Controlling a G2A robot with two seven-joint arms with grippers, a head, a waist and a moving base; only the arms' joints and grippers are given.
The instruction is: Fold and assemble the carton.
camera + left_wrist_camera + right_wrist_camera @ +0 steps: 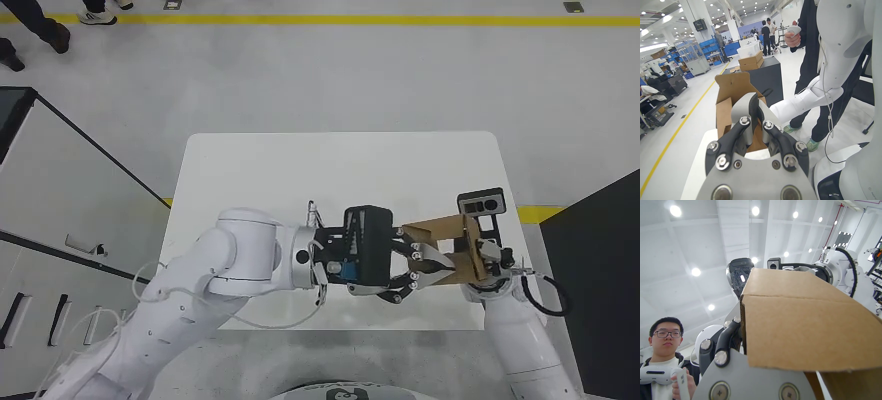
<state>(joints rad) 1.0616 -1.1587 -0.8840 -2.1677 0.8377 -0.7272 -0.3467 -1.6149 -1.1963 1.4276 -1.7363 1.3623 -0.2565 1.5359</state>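
The carton is over the right part of the white table, half open, with 1 flap upright. The left gripper is nearly shut at its open end; whether it pinches the wall, I cannot tell. The right gripper is at the other end; it grips the carton.

The brown carton shows 1 fold crease.

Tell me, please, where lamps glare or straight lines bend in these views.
Right wrist view: ceiling lamps glare behind the carton; left wrist view: the wide lens slightly bows the yellow floor line; top view: soft light, no glare on the table.
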